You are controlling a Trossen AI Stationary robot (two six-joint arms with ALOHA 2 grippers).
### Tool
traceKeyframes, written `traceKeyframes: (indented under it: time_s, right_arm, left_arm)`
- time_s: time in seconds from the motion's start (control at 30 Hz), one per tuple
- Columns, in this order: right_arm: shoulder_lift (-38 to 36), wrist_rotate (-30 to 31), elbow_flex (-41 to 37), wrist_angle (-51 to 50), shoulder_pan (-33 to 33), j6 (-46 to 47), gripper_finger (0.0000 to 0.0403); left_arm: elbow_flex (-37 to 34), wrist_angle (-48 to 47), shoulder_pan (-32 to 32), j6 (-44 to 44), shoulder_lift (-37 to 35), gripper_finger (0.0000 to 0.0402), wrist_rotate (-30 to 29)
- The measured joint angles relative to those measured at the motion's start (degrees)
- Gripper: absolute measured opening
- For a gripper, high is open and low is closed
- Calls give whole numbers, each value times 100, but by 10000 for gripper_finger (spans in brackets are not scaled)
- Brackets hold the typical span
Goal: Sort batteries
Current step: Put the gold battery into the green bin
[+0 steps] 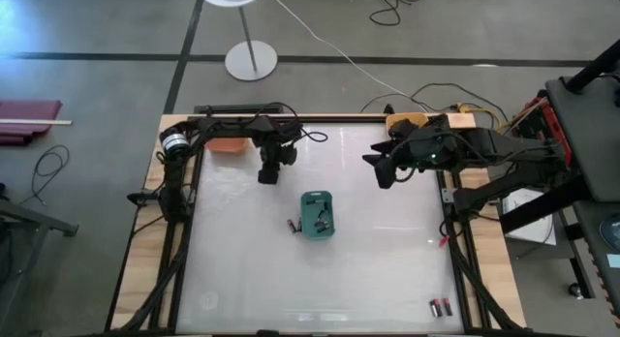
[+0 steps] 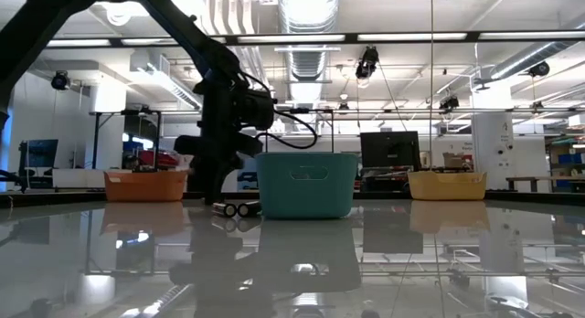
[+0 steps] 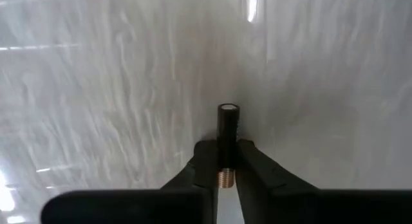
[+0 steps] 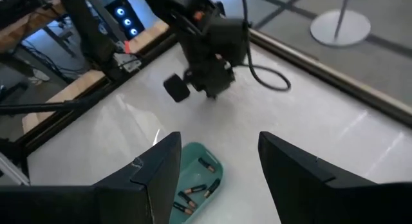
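My left gripper (image 1: 268, 177) is over the far left part of the white table, between the orange bin (image 1: 228, 143) and the teal bin (image 1: 317, 213). It is shut on a black battery (image 3: 228, 130) with a copper end. The teal bin (image 4: 196, 182) holds several batteries. Two batteries lie on the table by the teal bin's left side, seen also in the low view (image 2: 236, 208). Two more batteries (image 1: 441, 305) lie at the near right corner. My right gripper (image 1: 385, 174) hovers open at the far right, its fingers (image 4: 148, 179) empty. My left gripper pinches the battery between its two fingers (image 3: 206, 161), on the half toward the copper end (image 3: 224, 177). The fingers point down from above and the battery lies along them. Its black end (image 3: 228, 110) sticks out past the fingertips toward the table; whether it touches the table cannot be told.
A yellow bin (image 1: 407, 119) stands at the far right edge. A small red thing (image 1: 444, 240) lies at the table's right rim. The left arm's cables (image 4: 257, 69) trail over the far part of the table. A lamp stand (image 1: 250, 58) is on the floor beyond.
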Motion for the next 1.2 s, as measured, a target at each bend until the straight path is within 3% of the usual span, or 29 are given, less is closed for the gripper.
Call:
traceKeyframes:
  time_s: [0.1,0.27,0.43,0.63,0.77,0.97,1.2]
  right_arm:
    - [0,8,211,2,0,-318,201]
    - [0,114,591,71,16,-851,201]
    - [-3,155,874,598,50,-1522,201]
    - [-1,167,967,1491,29,-2650,201]
    - [36,149,967,2352,-39,-3121,201]
    - [33,101,967,2564,-38,-3231,201]
    - [33,99,967,1770,-5,-2523,201]
  left_arm:
    - [48,27,2,-232,-33,28,54]
    - [-21,144,-41,-633,-343,8,416]
    - [-51,140,-322,-1184,-1120,7,982]
    - [-61,473,-1130,-2201,-1977,6,1144]
    - [-63,975,-1723,-3442,-2377,7,1095]
    - [-54,1630,-2386,-4600,-2631,8,654]
    - [24,1738,-2626,-4974,-2188,9,613]
